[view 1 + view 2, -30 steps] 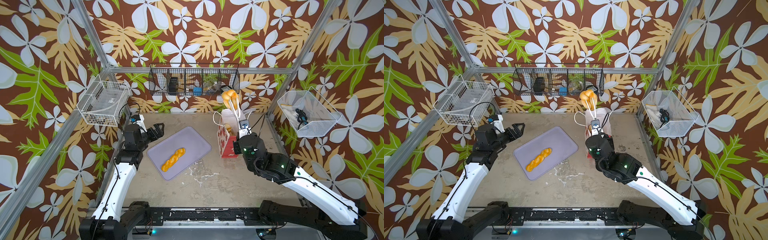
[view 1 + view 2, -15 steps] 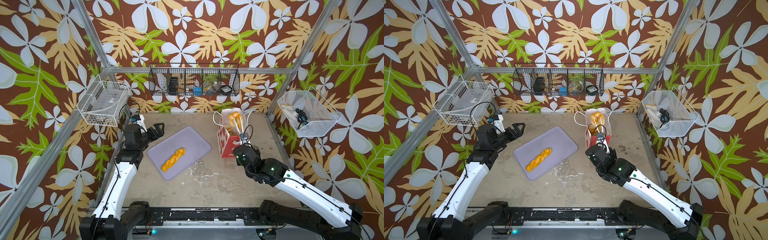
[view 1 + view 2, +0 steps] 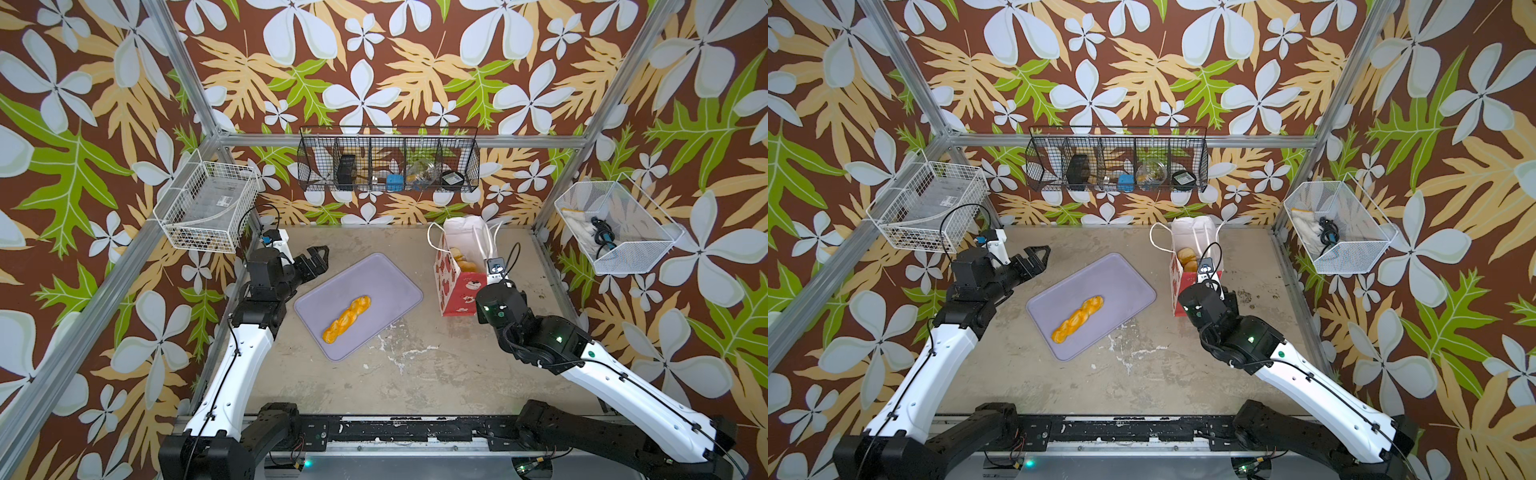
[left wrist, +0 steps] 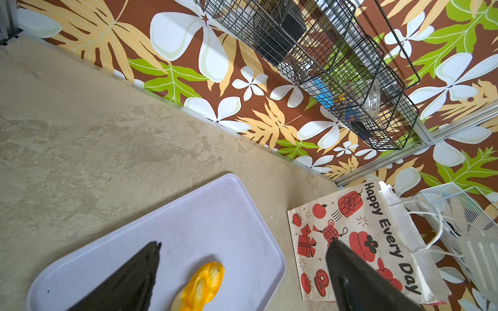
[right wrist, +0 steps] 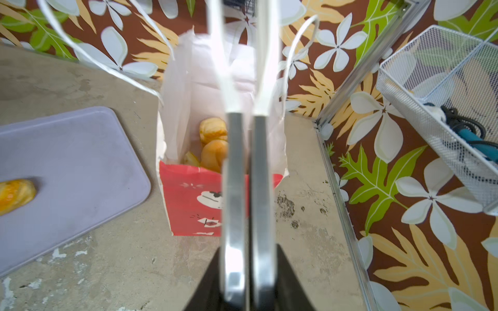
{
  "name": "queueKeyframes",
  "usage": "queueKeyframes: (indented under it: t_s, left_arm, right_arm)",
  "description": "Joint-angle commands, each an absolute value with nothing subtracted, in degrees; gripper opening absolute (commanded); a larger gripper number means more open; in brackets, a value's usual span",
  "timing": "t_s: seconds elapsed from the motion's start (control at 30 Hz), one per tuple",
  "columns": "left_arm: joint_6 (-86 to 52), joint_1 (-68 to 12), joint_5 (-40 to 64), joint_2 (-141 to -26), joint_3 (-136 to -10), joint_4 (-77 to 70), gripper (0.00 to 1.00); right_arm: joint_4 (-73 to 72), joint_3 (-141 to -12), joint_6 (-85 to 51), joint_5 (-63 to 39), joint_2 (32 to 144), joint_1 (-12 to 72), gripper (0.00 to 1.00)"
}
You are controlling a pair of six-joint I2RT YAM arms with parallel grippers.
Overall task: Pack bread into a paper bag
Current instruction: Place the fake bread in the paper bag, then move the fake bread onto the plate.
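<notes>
While right gripper (image 5: 239, 53) hung over the paper bag (image 3: 459, 291) mouth, fingers almost together, it held nothing | buns (image 5: 213, 140) lay inside bag; braid (image 3: 347, 318) on tray (image 3: 386, 274) beside bag | left gripper (image 3: 319, 257) gaped empty, farther from bag | judged: pinch braid mid-length; drop end-first

Bright, even overhead light is casting soft shadows; the right gripper (image 5: 242, 32) is showing blurred in its wrist view.
</notes>
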State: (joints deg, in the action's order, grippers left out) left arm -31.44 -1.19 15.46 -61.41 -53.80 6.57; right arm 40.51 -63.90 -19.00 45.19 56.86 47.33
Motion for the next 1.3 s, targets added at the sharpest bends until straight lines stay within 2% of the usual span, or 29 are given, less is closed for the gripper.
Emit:
queueKeyframes:
  t_s: [0.0, 0.1, 0.2, 0.27, 0.37, 0.63, 0.87, 1.27]
  left_arm:
    - [-31.06, -1.12, 15.40, -61.28, -53.99, 5.26, 1.00]
    - [-31.07, -1.14, 15.29, -61.51, -54.04, 5.25, 1.00]
    - [-31.13, -1.14, 15.38, -61.93, -54.22, 5.29, 1.00]
    - [-31.41, -1.13, 15.47, -62.30, -54.13, 5.19, 1.00]
    - [-31.52, -1.14, 15.78, -62.87, -54.06, 5.01, 1.00]
    - [-31.55, -1.15, 15.56, -63.26, -53.96, 4.83, 1.00]
    - [-31.57, -1.14, 15.80, -63.13, -53.36, 4.75, 1.00]
    - [-31.01, -1.14, 15.56, -62.31, -52.90, 4.93, 1.00]
  right_arm:
    - [36.35, -69.38, -13.05, 38.92, 58.05, 47.33, 0.00]
    - [37.26, -74.07, -10.00, 29.66, 61.24, 50.78, 0.00]
    - [36.34, -74.34, -7.78, 27.83, 64.49, 60.46, 0.00]
    - [34.72, -72.57, -7.38, 23.46, 66.72, 63.40, 0.00]
    - [30.57, -67.47, -8.93, 16.20, 69.67, 63.54, 0.00]
    - [21.03, -57.77, -13.69, 13.32, 82.92, 62.62, 0.00]
    - [16.30, -58.03, -14.28, 10.97, 92.32, 59.54, 0.00]
    - [13.30, -60.65, -13.57, 9.58, 99.27, 53.76, 0.00]
